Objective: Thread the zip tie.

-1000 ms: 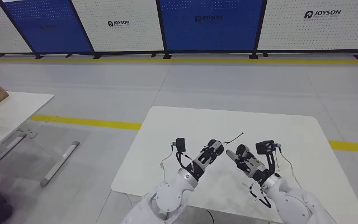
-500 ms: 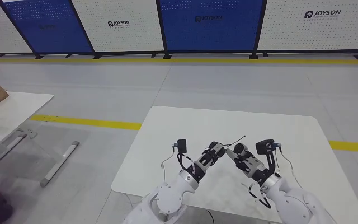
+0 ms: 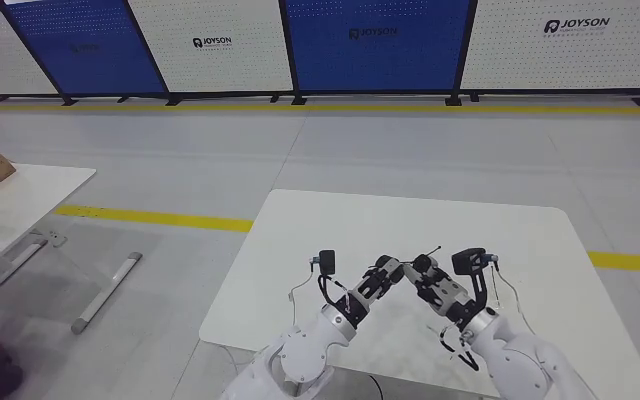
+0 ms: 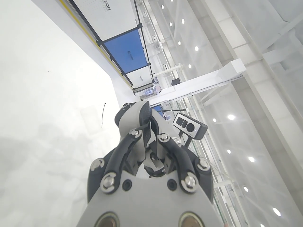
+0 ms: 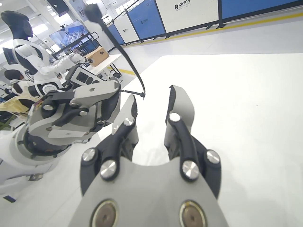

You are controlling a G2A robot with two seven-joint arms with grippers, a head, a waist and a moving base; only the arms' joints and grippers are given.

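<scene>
Over white table (image 3: pixel 500 230), left gripper (image 4: pixel 145 121) pinches zip tie (image 5: pixel 127 57), right gripper (image 5: pixel 152 95) agape

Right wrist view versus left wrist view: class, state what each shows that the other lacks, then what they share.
Right wrist view adds: the right gripper, fingers spread open; the zip tie, its strap rising from a sharp bend to its head; a cardboard box far behind. Left wrist view adds: a small camera unit past the left gripper. Both: the left gripper shut on the zip tie's thin end, the white table, the blue and white partition panels.
</scene>
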